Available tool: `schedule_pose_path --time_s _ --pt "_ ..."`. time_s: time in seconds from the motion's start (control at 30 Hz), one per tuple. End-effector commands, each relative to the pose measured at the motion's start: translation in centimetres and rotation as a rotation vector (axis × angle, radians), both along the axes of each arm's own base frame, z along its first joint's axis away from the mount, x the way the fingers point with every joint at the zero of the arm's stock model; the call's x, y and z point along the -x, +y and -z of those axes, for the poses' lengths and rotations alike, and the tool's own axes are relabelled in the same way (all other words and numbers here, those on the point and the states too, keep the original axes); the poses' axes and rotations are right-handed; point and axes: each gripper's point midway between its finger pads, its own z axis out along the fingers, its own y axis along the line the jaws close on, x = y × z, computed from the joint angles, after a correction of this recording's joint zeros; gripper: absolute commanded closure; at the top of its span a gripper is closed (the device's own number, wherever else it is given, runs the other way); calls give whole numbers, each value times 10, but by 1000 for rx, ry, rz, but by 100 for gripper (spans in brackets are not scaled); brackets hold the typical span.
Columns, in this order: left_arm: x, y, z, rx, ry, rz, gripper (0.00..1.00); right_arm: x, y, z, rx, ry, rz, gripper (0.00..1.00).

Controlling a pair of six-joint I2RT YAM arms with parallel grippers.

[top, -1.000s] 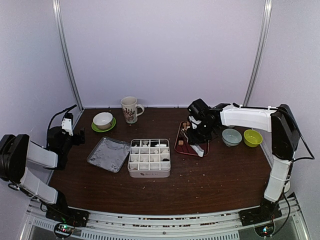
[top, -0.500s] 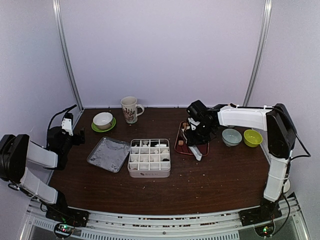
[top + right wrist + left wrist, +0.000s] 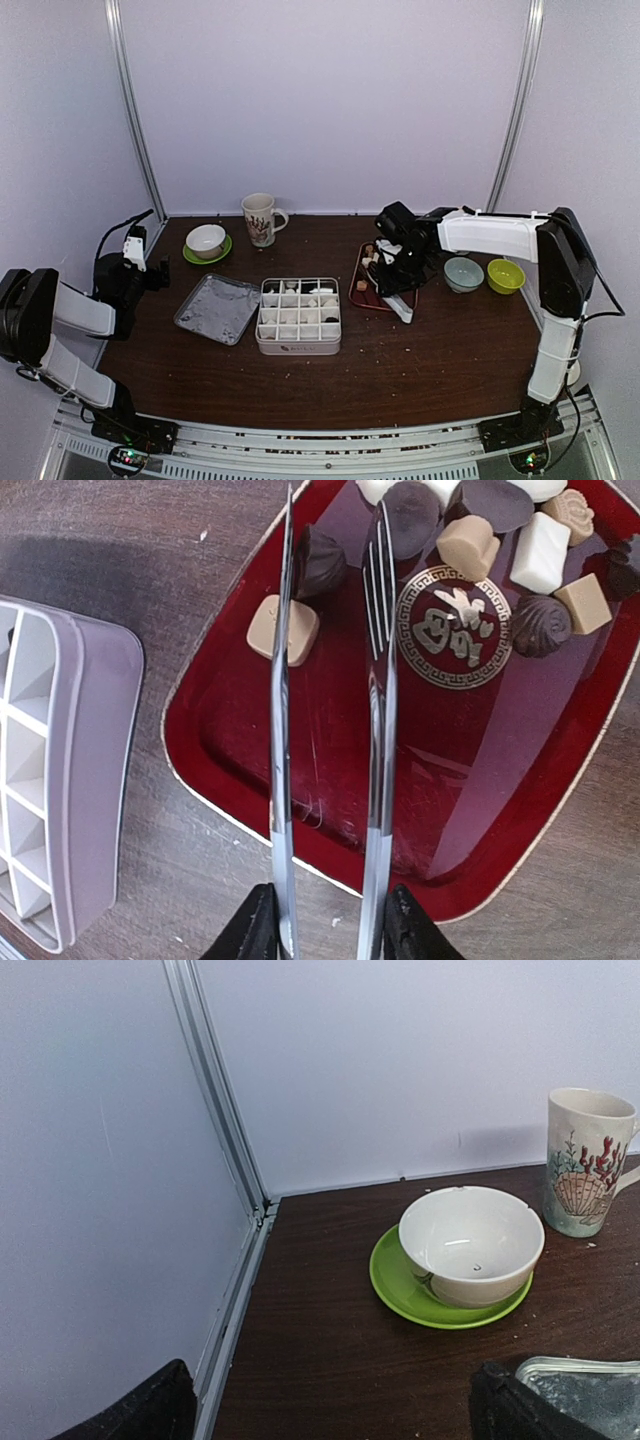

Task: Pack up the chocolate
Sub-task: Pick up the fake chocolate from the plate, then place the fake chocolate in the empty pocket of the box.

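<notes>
The chocolate lies on a red tray (image 3: 480, 780) as dark, tan and white pieces (image 3: 468, 545). My right gripper (image 3: 325, 925) (image 3: 398, 272) is shut on the metal tongs (image 3: 378, 730), which reach out over the tray. A dark piece (image 3: 318, 560) sits between the parted tong tips. A tan piece (image 3: 290, 630) rests inside the tray's left rim, under the left blade. The white divided box (image 3: 298, 315) (image 3: 60, 780) stands left of the tray and holds white and dark pieces. My left gripper (image 3: 325, 1415) (image 3: 152, 277) is open, far left, holding nothing.
A metal lid (image 3: 217, 308) (image 3: 590, 1385) lies left of the box. A white bowl on a green saucer (image 3: 206, 242) (image 3: 470, 1245) and a shell-print mug (image 3: 260, 218) (image 3: 585, 1160) stand at the back. A grey bowl (image 3: 463, 272) and a green bowl (image 3: 505, 275) sit right of the tray.
My right gripper with the tongs has shifted slightly over the red tray. The left arm has not moved.
</notes>
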Motion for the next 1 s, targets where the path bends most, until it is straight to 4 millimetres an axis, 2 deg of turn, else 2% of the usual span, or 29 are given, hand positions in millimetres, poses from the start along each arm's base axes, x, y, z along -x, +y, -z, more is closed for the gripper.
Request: schedule_pose_path --time_s 0.0,0.2,0.4,0.5,0.6,0.77,0.97 --pt "-4 4 -11 6 -37 -14 2 -3 -13 -21 53 -67 -23 64" --pt "-4 4 -11 5 -37 -15 2 -12 -8 -18 75 -59 -42 64" --pt "-4 4 -10 6 -36 -14 2 -13 -7 -14 92 -36 -64 63" --pt "-4 4 -11 6 -38 -15 2 -13 -4 -15 84 -38 -70 68" --pt "-4 4 -11 6 -37 -15 2 -15 -1 -24 67 -50 -76 74" --pt "-4 4 -11 6 -37 -14 2 -14 -2 -49 36 -103 -84 79" --pt "-4 4 -11 6 -37 -14 2 2 -5 -75 -5 -153 -139 82"
